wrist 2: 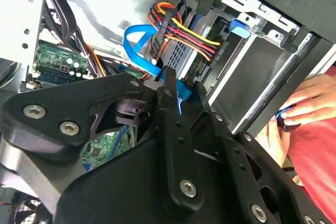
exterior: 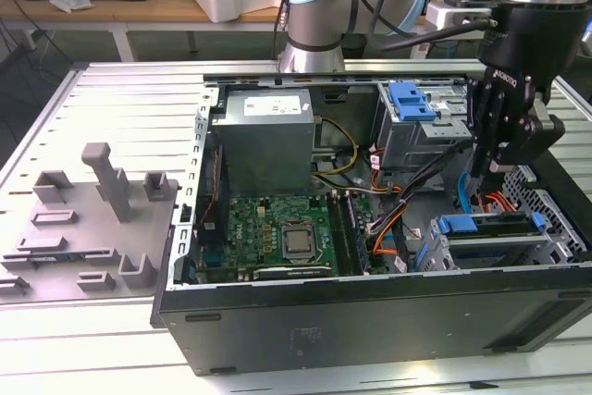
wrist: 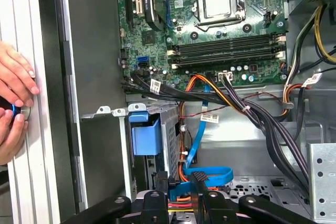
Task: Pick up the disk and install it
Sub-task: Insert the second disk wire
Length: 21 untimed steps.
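Observation:
The disk [exterior: 495,228] lies flat in the lower metal drive bay at the exterior view's right end of the open computer case, its blue carrier rail facing the cables. Its blue carrier end [wrist: 144,136] shows in the cage in the first wrist view. My gripper [exterior: 481,182] hangs just above and behind that bay, apart from the disk. In both wrist views its black fingers [wrist: 153,200] stand apart with nothing gripped. A blue flat cable [wrist: 215,174] loops right under my gripper [wrist: 178,182] [wrist 2: 185,90].
A blue latch [exterior: 412,99] tops the upper drive bay. Cable bundles [exterior: 398,201] cross between the bays and the motherboard [exterior: 277,228]. A person's hands [wrist: 13,103] rest outside the case wall. A grey fixture plate [exterior: 83,219] lies at the exterior view's left.

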Each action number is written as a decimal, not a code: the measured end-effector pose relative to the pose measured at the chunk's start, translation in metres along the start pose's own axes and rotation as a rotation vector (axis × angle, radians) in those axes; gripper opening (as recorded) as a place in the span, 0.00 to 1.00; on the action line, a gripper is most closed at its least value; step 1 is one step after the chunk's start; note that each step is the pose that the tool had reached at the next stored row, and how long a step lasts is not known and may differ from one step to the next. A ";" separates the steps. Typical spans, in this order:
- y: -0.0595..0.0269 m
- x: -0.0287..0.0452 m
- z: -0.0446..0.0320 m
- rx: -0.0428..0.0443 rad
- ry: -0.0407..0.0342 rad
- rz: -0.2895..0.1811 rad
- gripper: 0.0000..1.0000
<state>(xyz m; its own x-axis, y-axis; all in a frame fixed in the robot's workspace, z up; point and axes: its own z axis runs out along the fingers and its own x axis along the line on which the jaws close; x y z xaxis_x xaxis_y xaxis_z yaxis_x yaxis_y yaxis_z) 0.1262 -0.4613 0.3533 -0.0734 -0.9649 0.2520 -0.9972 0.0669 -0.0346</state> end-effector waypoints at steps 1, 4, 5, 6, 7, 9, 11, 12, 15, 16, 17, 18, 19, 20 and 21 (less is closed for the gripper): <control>0.0000 0.0000 0.0001 -0.0001 -0.0016 0.000 0.31; 0.0000 -0.0001 0.0004 -0.0004 -0.0050 0.000 0.31; 0.0000 0.0000 0.0004 -0.0004 -0.0052 0.000 0.31; 0.0000 0.0000 0.0003 -0.0004 -0.0052 0.000 0.31; 0.0000 0.0000 0.0003 -0.0004 -0.0052 0.000 0.31; 0.0000 0.0000 0.0003 -0.0004 -0.0054 0.000 0.31; 0.0000 0.0000 0.0003 -0.0004 -0.0055 0.000 0.31; 0.0000 0.0000 0.0003 -0.0004 -0.0055 0.000 0.29; 0.0000 0.0000 0.0003 -0.0004 -0.0056 0.000 0.16; 0.0000 0.0000 0.0004 -0.0004 -0.0057 0.000 0.16; 0.0000 0.0000 0.0003 -0.0004 -0.0058 0.000 0.16; 0.0000 0.0000 0.0003 -0.0004 -0.0059 0.000 0.16; 0.0000 0.0000 0.0003 -0.0004 -0.0060 0.000 0.16; 0.0000 0.0000 0.0003 -0.0005 -0.0061 0.000 0.16; 0.0000 0.0000 0.0003 -0.0005 -0.0061 0.000 0.16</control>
<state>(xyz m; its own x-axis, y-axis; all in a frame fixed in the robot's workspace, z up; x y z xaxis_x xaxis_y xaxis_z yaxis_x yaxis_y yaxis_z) 0.1262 -0.4614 0.3530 -0.0734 -0.9665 0.2461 -0.9972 0.0670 -0.0342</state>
